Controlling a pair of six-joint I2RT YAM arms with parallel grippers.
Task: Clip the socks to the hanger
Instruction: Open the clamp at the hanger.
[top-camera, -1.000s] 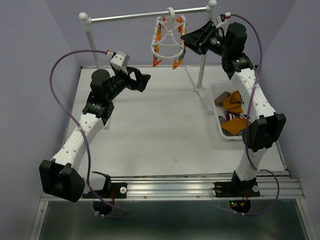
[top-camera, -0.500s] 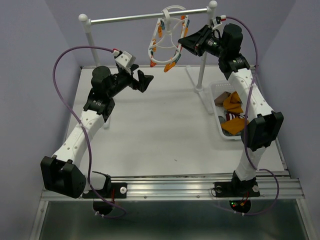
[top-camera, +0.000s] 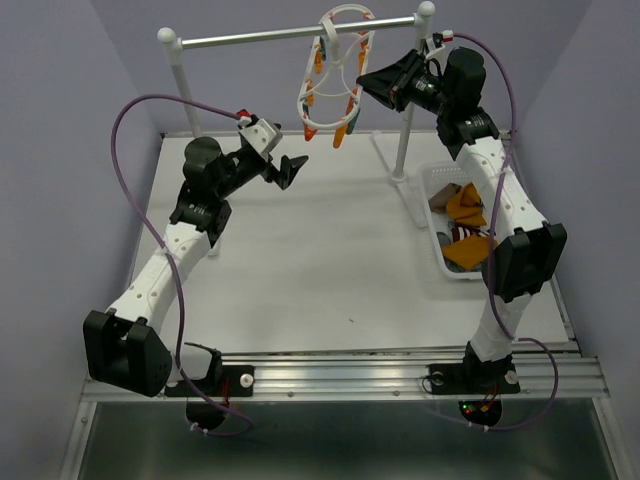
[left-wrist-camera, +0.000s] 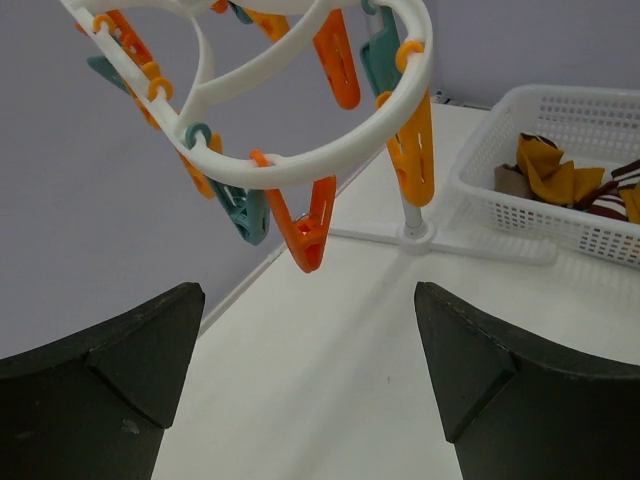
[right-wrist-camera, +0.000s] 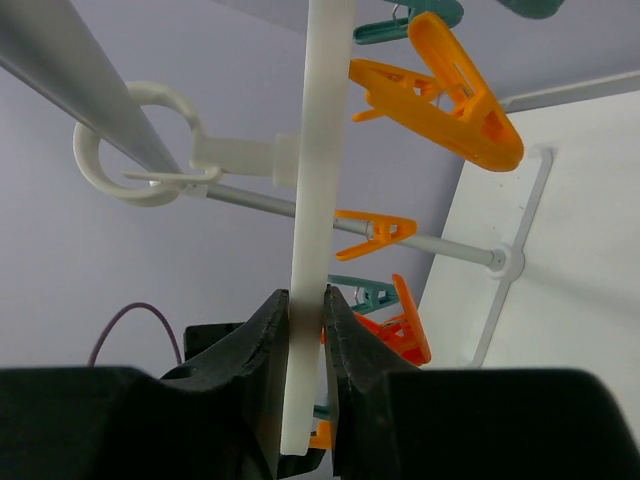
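Observation:
The white oval hanger (top-camera: 335, 75) with orange and teal clips hangs by its hook from the rail and is tilted. My right gripper (top-camera: 368, 80) is shut on the hanger's white frame (right-wrist-camera: 320, 150), which stands upright between the jaws of that gripper (right-wrist-camera: 306, 300). My left gripper (top-camera: 292, 168) is open and empty, below and left of the hanger. In the left wrist view the left gripper (left-wrist-camera: 305, 292) sits under the hanger ring (left-wrist-camera: 345, 145), apart from it, with an orange clip (left-wrist-camera: 308, 232) hanging just above the gap. Mustard-orange and brown socks (top-camera: 465, 215) (left-wrist-camera: 555, 180) lie in the basket.
A silver rail (top-camera: 260, 35) on two white posts (top-camera: 180, 85) spans the back of the table. The white plastic basket (top-camera: 438, 182) (left-wrist-camera: 560, 228) stands at the right edge, beside the right post's foot (left-wrist-camera: 415, 235). Purple walls close in the left, back and right sides.
My right gripper has closed onto the hanger frame, and the hanger has swung up and tilted. My left arm has turned its wrist and otherwise barely moved, still open.

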